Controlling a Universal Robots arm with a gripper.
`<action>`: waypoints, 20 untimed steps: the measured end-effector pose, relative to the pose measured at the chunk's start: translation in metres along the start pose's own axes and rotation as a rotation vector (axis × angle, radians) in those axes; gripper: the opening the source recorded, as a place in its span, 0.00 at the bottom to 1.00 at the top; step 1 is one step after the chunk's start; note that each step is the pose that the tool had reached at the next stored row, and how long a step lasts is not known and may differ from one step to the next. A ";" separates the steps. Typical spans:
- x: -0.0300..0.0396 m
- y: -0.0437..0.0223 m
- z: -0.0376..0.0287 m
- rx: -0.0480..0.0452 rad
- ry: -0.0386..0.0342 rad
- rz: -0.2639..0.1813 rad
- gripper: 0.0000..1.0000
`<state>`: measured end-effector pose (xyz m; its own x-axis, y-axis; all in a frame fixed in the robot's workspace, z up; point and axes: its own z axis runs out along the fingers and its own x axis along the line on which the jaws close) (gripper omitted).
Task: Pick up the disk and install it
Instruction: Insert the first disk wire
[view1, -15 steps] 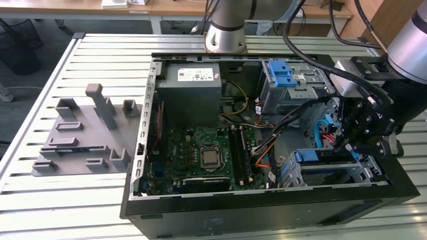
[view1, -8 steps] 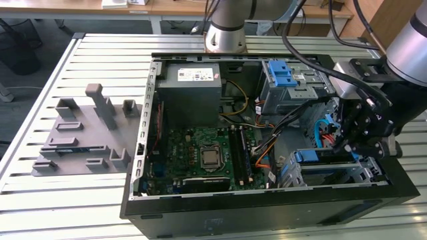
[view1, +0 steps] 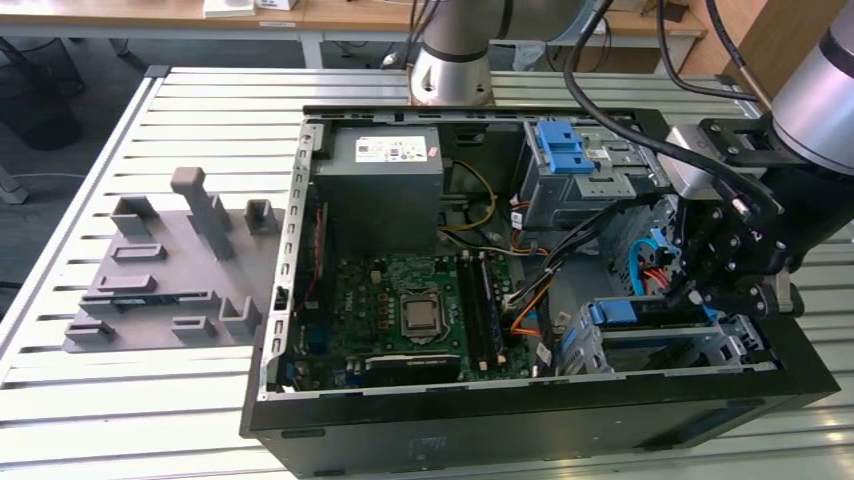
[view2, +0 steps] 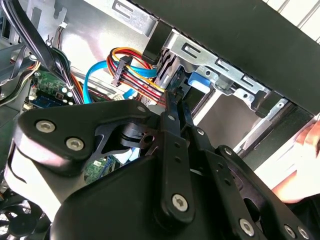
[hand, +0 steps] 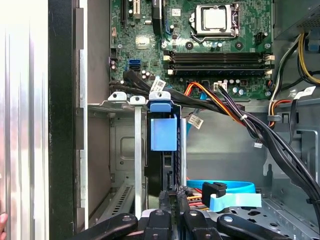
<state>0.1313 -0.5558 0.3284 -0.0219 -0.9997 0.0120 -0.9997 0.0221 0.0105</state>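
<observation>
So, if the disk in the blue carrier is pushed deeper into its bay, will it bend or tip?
Probably it stays stiff: the disk looks like a rigid block in a plastic frame. Tipping seems unlikely, as the metal cage flanks it closely. The cables nearby look floppy and might snag.

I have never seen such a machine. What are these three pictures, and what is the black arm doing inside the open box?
The box is an open computer case lying on a slatted metal table. The exterior view looks down on everything; both wrist views come from cameras riding on the robot arm. The arm's tool reaches into the case beside the metal drive cage. In the first wrist view, the disk, in its blue carrier, stands on edge in that cage, and the tool is at its near end. A grey fixture lies on the table beside the case.
</observation>
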 end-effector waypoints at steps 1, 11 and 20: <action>0.0000 0.0000 0.0000 0.0000 0.0000 0.000 0.16; 0.0002 0.0001 -0.0131 0.0000 0.0001 0.000 0.24; 0.0002 0.0001 -0.0138 -0.0002 0.0000 0.000 0.11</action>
<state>0.1313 -0.5558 0.3423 -0.0220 -0.9997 0.0120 -0.9997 0.0222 0.0106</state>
